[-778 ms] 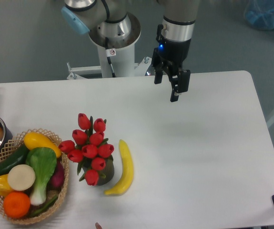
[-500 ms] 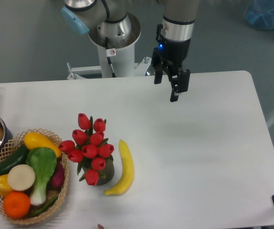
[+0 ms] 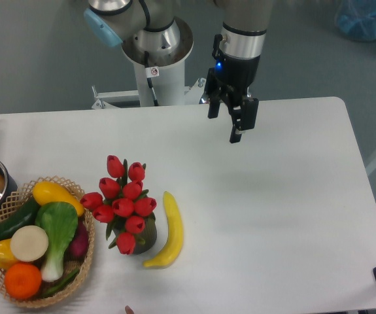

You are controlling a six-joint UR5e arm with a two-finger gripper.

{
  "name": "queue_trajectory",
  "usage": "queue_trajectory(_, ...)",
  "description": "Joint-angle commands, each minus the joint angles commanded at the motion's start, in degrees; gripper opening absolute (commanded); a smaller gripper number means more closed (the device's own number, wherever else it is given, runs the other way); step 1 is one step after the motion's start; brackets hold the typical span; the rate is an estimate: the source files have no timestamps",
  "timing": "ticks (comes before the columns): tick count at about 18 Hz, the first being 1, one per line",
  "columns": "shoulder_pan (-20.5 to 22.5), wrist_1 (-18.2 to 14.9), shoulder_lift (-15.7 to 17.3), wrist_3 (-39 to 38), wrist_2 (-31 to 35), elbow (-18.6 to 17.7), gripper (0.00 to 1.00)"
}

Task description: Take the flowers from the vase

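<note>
Robotics lab: UR-type arm (image 3: 240, 39) on a white pedestal (image 3: 155, 78) w/ warning sticker, behind a plain white desk (image 3: 273, 216); grey floor (image 3: 37, 59); toy produce in a wicker basket (image 3: 11, 199) as props.

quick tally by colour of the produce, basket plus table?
Yellow: 3, banana, squash, pepper
Green: 3, cucumber, bok choy, chili pepper
Orange: 1, orange
White: 1, round slice
Purple-red: 1, vegetable
Total: 9
</note>
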Motion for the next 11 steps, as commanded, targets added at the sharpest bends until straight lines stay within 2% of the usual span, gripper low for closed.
queue_trajectory(4, -0.35, 1.93, -0.17, -6.77, -1.42, 0.26, 1.0)
queue_trajectory(8, -0.35, 2.2, -2.01, -19.6, -10.71, 0.18, 1.0)
queue_trajectory(11, -0.44, 2.29, -2.37, -20.95, -13.38, 0.18, 1.0)
